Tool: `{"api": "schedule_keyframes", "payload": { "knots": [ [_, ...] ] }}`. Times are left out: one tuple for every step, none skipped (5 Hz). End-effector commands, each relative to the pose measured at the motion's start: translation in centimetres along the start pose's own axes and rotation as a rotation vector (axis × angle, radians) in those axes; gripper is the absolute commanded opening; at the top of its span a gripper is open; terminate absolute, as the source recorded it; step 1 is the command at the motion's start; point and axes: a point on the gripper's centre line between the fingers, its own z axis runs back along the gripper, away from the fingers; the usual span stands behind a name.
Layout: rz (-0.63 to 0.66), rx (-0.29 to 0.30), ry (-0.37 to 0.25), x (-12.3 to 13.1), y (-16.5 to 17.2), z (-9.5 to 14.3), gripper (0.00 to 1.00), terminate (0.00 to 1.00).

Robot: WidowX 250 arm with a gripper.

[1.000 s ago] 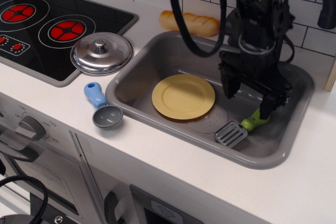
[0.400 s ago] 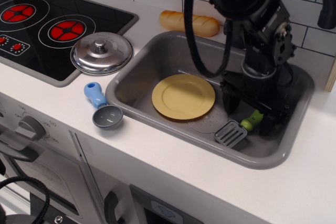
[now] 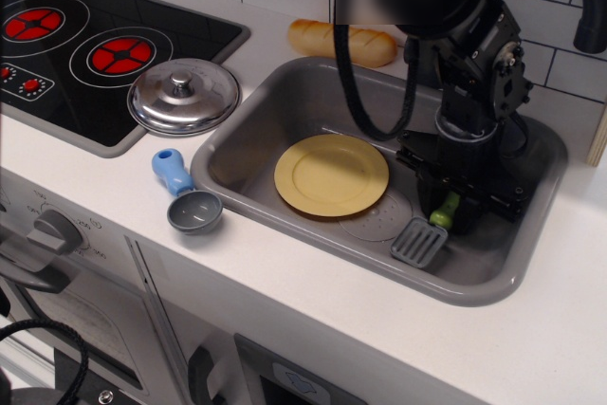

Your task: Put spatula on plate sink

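- In the grey rectangular plastic sink [image 3: 285, 106], right of centre, the black gripper [image 3: 453, 208] is closed around the green handle of the grey-bladed toy spatula [image 3: 423, 235].
- The spatula's blade rests on the sink floor, just right of the round mustard-yellow plate [image 3: 331, 174].

Gripper lowered onto the spatula handle at the right of the sink.
Since a second ago the gripper [image 3: 453, 206] has dropped toward the lower right of the frame and now covers most of the spatula [image 3: 424, 234] handle; the grey blade has swung slightly, pointing more toward the bottom edge.
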Motion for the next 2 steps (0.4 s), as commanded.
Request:
{"api": "schedule_keyframes", "payload": {
  "knots": [
    [0.102,-0.041,-0.067,1.4,1.3,3.6,0.00,0.00],
    [0.171,-0.064,-0.084,2.1,3.7,5.5,0.00,0.00]
  ]
}}
